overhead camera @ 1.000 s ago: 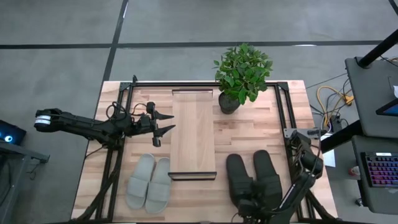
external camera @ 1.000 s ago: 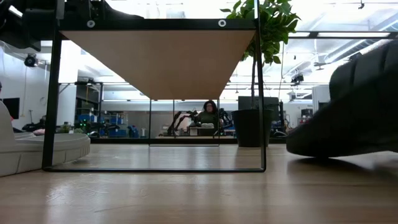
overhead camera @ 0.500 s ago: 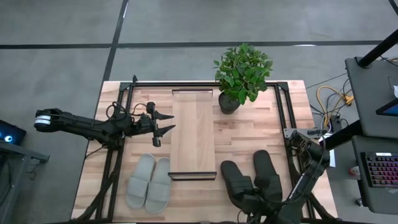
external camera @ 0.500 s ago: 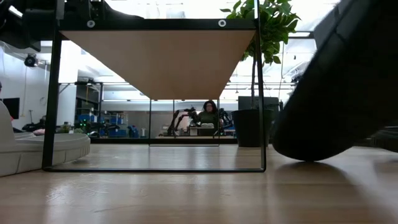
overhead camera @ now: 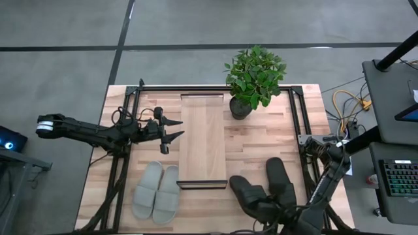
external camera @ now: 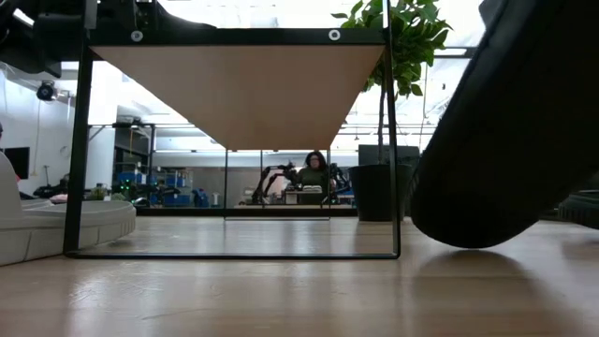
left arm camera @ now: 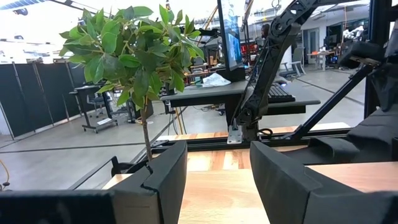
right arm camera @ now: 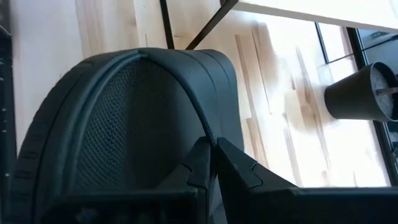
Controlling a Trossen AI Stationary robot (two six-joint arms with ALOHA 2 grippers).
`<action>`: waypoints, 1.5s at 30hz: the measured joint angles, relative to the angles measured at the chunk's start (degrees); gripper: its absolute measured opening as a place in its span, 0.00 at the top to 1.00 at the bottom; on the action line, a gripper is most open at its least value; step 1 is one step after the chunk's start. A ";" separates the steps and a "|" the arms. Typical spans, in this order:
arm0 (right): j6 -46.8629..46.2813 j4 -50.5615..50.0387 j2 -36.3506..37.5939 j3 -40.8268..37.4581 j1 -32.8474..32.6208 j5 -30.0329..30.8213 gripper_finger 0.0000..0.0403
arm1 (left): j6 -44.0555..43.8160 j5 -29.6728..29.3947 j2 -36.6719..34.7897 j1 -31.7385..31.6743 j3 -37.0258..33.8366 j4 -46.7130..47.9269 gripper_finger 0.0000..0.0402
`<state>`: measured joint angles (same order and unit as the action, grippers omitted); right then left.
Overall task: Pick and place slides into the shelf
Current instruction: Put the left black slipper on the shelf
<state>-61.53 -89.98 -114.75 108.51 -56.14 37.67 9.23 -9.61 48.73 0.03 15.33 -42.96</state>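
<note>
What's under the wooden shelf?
Under the shelf there is only bare tabletop; no slides sit there. Its plank hides that spot from above.

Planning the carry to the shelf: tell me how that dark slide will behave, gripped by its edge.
The dark slide, pinched at its rim by the right gripper, will probably hang tilted, as its heel is down in the low view. It looks like light rubber, so may flex slightly. Its textured footbed suggests little slipping.

right tool (right arm camera: 211, 152) hiding under its arm in high view | lifted dark slide (external camera: 524, 122) running off low view's edge beside shelf (external camera: 239, 89)
</note>
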 joint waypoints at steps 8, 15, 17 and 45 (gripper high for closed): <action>0.57 -0.08 2.50 0.00 -0.37 1.30 0.97 | 0.00 0.00 0.00 0.00 -0.26 0.04 0.60; 2.03 -0.08 4.46 0.00 -0.37 1.40 0.97 | 0.00 0.00 0.00 0.00 -0.31 -0.01 0.60; 2.24 -0.03 4.95 0.00 -0.37 1.34 0.97 | 0.00 0.00 -0.02 -0.02 -0.36 0.04 0.60; 7.82 -0.06 15.71 0.00 -0.61 1.35 0.97 | 0.04 0.16 -0.02 0.00 -0.43 -0.04 0.60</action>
<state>-53.72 -90.04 -99.04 108.51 -56.75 39.02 9.28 -9.45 48.71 0.03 14.90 -43.00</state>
